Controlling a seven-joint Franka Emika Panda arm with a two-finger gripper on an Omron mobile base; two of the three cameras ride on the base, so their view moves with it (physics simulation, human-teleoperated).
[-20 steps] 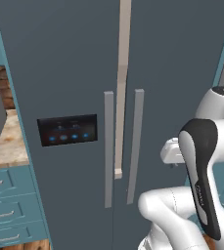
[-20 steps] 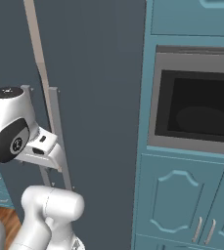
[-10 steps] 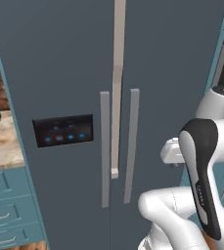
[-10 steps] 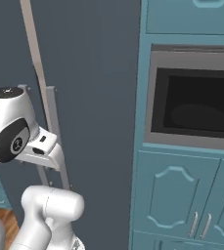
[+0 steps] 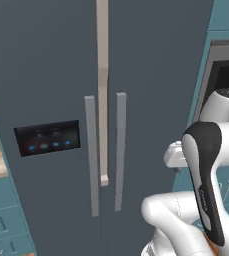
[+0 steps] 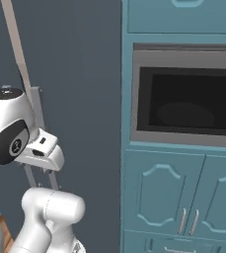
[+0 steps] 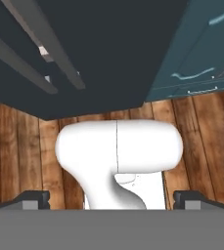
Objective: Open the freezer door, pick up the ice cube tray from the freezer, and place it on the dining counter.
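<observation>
I'm on step one: getting to the freezer door [image 5: 41,100], nothing opened yet. Both doors of the freezer [image 5: 151,60] sit shut, w/ a beige strip running down the seam between them. My door is the one w/ the black panel [image 5: 47,137] and blue lights, left of the seam in the left base view.

My tool [image 7: 111,200] is tucked low, pointing down at the wood floor [image 7: 15,146]; in the hand view its two tips sit far apart at the bottom corners, so I read it as spread wide, gripping nothing. The arm is folded up near the base, well short of the door.

The handle [image 5: 90,156] is a vertical grey bar, long axis straight up-down, just left of the seam. Its twin [image 5: 120,150] on the plain door stands just right of the seam; not my target.

Next move, as I judge it: swing the arm up and fwd, turn the tool so the tips straddle the bar across its width, close, then pull out on an arc away from the seam.

Tray is presumably inside, behind the shut door; can't see it. Risk: grabbing the wrong bar, since they stand near each other.
</observation>
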